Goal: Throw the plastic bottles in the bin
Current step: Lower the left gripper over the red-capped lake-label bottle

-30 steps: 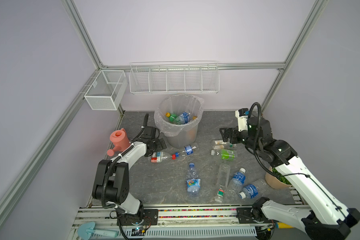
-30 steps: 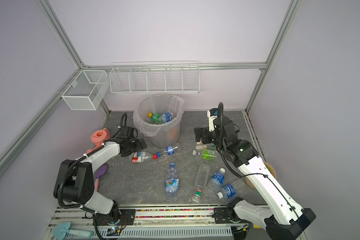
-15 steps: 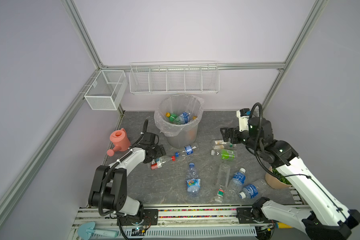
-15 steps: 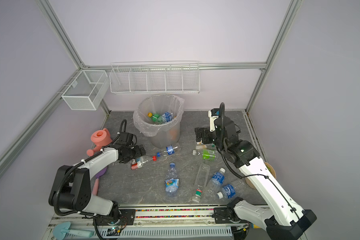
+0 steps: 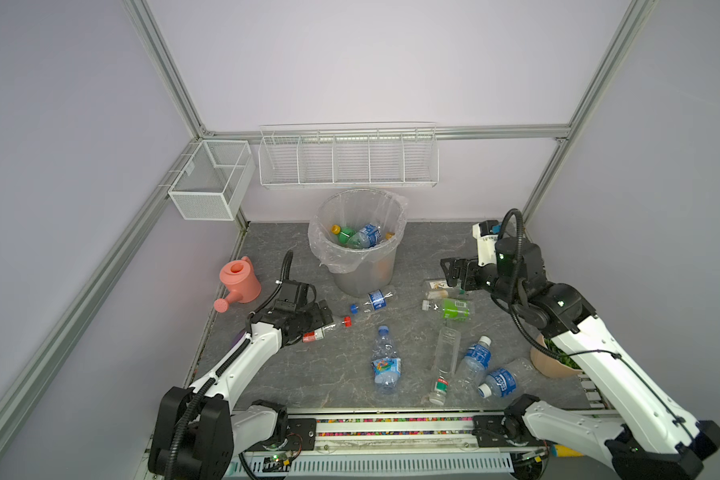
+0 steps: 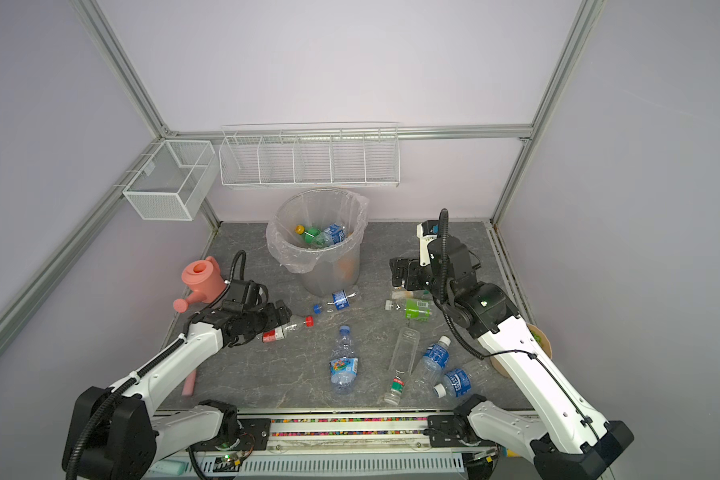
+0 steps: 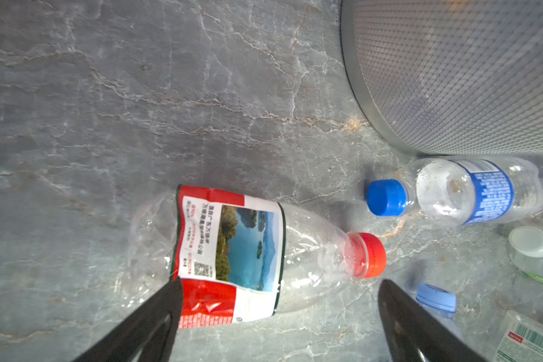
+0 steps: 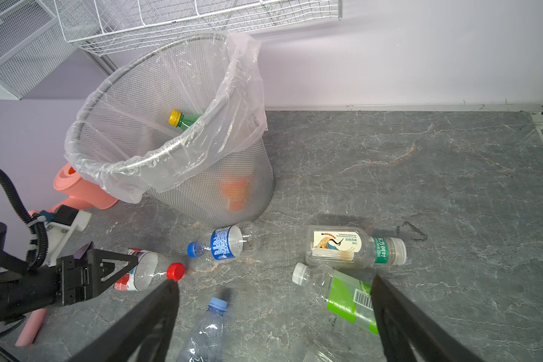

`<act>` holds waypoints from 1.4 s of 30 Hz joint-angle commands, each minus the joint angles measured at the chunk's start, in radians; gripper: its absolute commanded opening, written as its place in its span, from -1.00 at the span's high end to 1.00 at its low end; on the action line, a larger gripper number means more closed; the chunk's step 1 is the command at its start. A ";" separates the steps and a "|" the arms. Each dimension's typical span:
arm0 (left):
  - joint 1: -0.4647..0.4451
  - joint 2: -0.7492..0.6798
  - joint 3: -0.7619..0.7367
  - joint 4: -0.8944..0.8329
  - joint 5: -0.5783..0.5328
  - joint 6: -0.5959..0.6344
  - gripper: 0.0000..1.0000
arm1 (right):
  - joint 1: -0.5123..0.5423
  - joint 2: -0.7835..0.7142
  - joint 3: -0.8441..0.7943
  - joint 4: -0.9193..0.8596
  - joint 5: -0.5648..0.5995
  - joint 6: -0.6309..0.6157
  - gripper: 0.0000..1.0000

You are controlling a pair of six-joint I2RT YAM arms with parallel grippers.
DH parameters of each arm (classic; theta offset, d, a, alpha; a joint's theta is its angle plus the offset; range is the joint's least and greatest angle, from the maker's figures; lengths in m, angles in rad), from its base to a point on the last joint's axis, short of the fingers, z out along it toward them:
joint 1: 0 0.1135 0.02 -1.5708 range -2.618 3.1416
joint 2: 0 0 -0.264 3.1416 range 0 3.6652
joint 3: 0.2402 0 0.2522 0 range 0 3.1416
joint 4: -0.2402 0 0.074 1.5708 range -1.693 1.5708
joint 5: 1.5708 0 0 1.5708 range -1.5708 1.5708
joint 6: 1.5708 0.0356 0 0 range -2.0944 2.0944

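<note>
Lining up a pick: the left gripper [image 7: 279, 286], fingers [image 7: 157, 316] wide and empty, sits low at the red-capped bottle [image 7: 248, 250], which lies just front-left of the bin [image 5: 360, 276]. Next, I judge, it must straddle the crushed body and close. The right gripper [image 8: 275, 282], likewise wide, hovers over the green-label bottle [image 8: 347, 294] right of the bin. Whether a left finger touches its bottle is unclear. Bottles [image 5: 364, 237] lie inside the bin, their count hidden.

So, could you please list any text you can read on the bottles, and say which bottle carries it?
"东方树叶" and "335ml": green neck band of the tea bottle.
red-label bottle: Chinese print and a QR code, too small to read.
green-label bottle: a barcode, digits blurred.
blue-label bottle: white print, blurred.
</note>
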 commanded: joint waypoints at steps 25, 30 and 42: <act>0.082 0.021 -0.041 0.015 -0.009 -0.047 -0.99 | 0.000 -0.155 -0.278 -0.056 -0.369 0.062 -0.96; 0.081 0.017 -0.062 0.010 0.000 -0.042 -0.98 | 0.000 -0.183 -0.317 -0.046 -0.374 0.083 -0.96; -0.076 -0.189 -0.255 0.182 0.110 -0.242 -0.91 | 0.002 -0.163 -0.328 -0.009 -0.345 0.117 -0.95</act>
